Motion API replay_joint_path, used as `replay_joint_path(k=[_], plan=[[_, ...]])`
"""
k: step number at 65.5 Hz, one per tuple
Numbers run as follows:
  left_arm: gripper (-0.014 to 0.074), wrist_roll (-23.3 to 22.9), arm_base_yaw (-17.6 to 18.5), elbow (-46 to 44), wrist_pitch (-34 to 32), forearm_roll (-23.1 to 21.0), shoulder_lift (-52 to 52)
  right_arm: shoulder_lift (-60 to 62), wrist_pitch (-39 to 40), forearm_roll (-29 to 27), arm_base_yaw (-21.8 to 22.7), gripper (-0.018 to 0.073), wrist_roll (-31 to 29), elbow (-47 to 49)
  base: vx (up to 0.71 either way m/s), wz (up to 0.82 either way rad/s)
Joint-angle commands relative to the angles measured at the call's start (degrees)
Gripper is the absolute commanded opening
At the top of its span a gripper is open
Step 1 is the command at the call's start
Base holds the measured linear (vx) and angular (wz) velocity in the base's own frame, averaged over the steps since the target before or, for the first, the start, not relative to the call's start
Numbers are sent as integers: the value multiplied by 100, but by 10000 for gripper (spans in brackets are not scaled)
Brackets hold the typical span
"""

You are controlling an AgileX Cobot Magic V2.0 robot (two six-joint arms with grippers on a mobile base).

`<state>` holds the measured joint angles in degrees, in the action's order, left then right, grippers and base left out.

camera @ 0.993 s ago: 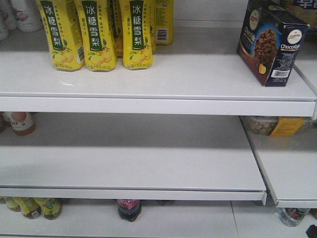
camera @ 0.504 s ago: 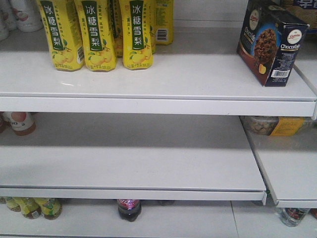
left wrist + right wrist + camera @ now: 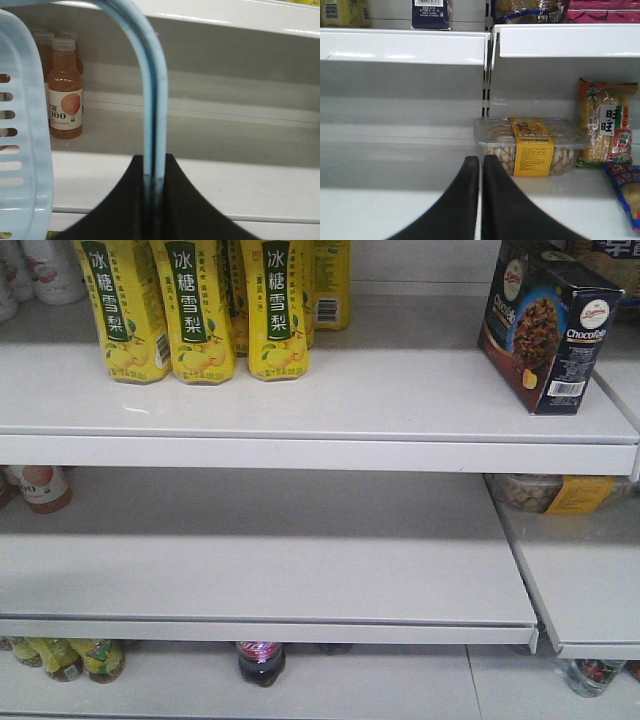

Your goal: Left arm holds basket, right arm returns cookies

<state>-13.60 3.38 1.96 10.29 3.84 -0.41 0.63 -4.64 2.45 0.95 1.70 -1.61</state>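
Front-facing view shows the cookies (image 3: 548, 328) standing upright at the right end of the upper shelf (image 3: 320, 405), the box's side reading "Chocolate" above a white barcode, with an oval logo over a pictured chocolate-chip cookie. Well to the left of the box on that same shelf stand yellow drink bottles (image 3: 195, 308) with green labels in white Chinese characters. Below the box, one shelf down, lies a clear tub (image 3: 548, 493) with a yellow label.

Left wrist view shows the left gripper (image 3: 155, 200) closed on the two thin handles (image 3: 152, 100) of the light blue basket (image 3: 22, 145). Behind the basket, an orange drink bottle (image 3: 65, 90) reads "100".

Right wrist view shows the right gripper (image 3: 481, 200) with its fingers pressed together and nothing between them, below and right of the box's barcode (image 3: 431, 10). Right of the tub (image 3: 530, 147) stands a snack bag (image 3: 606, 125) with Chinese lettering.
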Motion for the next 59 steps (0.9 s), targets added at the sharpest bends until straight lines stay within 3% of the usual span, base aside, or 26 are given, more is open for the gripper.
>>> replay_joint_path(k=[1,59], plan=[[-3,80,-3,-174,-564,111,-102,79,403,71,23,-10,3,-109,0,0],[-3,80,-3,-174,-564,111,-102,74,383,71,23,-10,3,-109,0,0]])
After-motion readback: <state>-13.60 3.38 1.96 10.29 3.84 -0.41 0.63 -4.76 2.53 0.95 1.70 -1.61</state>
